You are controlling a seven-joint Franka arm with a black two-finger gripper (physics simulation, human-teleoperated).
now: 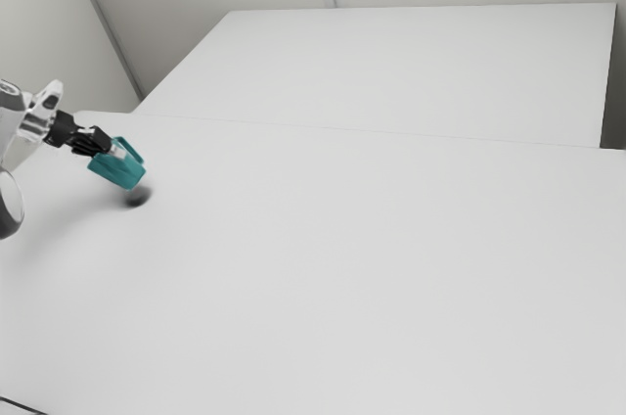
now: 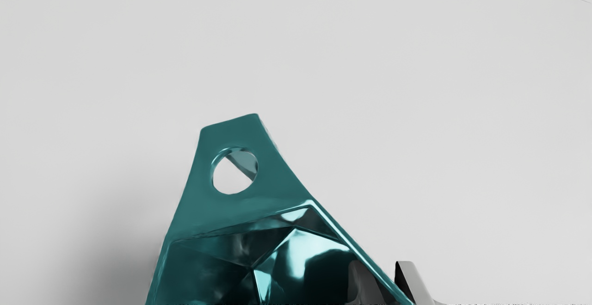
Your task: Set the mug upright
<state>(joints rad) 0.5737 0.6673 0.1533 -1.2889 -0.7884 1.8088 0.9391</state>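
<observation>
Arm (image 1: 8, 126), near 9 o'clock in exterior view, has white rounded shells (image 1: 49, 94), a pale round cap (image 1: 11, 200) rimmed dark grey, black gripper (image 1: 119, 152) and grey, blunt-tipped fingers (image 2: 410, 277).

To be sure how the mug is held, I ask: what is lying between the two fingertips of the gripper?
The side wall of the mug: in the wrist view, one fingertip is inside, the other outside.

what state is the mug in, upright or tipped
Tipped: in the exterior view, the teal mug hangs slanted from the tool, above a dark shadow on the table.
</observation>
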